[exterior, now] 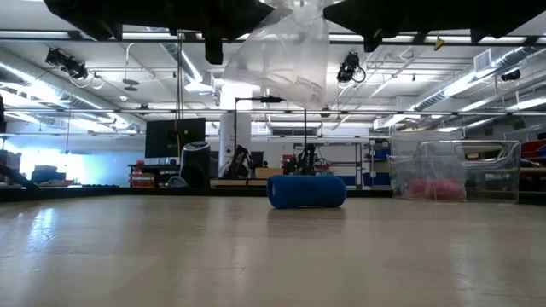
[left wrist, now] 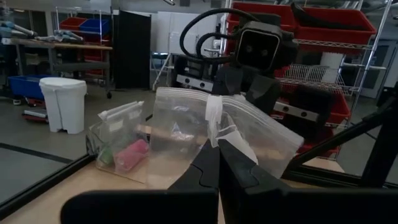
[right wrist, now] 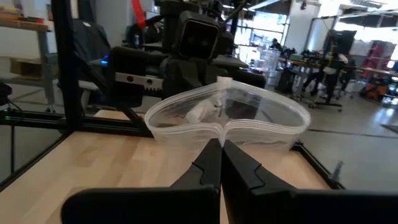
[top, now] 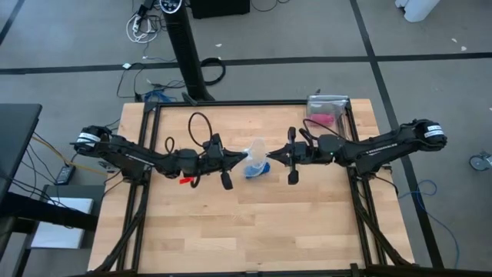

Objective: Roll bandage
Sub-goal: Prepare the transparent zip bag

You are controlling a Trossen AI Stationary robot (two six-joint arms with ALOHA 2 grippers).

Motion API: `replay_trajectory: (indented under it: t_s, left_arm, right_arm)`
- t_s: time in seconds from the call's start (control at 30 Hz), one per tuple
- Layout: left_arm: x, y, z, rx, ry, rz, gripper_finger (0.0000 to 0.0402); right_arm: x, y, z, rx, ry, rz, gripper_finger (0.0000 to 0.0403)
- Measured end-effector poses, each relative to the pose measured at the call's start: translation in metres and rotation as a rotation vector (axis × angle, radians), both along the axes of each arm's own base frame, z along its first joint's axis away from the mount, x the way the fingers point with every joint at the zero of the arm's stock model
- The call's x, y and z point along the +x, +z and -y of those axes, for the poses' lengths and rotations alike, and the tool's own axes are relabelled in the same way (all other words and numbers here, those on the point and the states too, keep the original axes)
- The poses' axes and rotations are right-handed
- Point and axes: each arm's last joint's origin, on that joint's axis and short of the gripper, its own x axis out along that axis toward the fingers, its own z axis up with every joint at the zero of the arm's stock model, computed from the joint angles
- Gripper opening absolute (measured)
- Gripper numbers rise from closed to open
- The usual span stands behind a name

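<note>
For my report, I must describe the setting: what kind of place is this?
Probably a robotics lab or workshop: red storage bins on shelves, a wooden table inside a black frame, and open floor with workbenches behind.

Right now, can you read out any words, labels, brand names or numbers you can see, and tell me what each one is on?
None can be read.
Clear plastic bag, held up between the left gripper and the right gripper: faint marks, too blurred to read.
Blue bandage roll on the table: no text visible.
Second bag holding the pink roll: no label visible.
</note>
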Motion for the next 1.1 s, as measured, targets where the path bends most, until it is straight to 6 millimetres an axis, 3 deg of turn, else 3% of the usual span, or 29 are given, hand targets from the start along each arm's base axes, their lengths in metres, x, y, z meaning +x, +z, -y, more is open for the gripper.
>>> replay_trajectory:
  t_s: [0.43, 1.1]
  left_arm:
    - [0.005, -0.009, -0.002, -0.008, -0.003, -0.034, 0.0000]
    - [0.005, -0.011, -0.002, 0.012, -0.001, -0.051, 0.0000]
  right_arm:
    - [0.051, 0.002, 0.008, -0.013, -0.001, -0.092, 0.0000]
    - [0.047, -0.001, 0.007, -0.005, 0.005, -0.183, 0.0000]
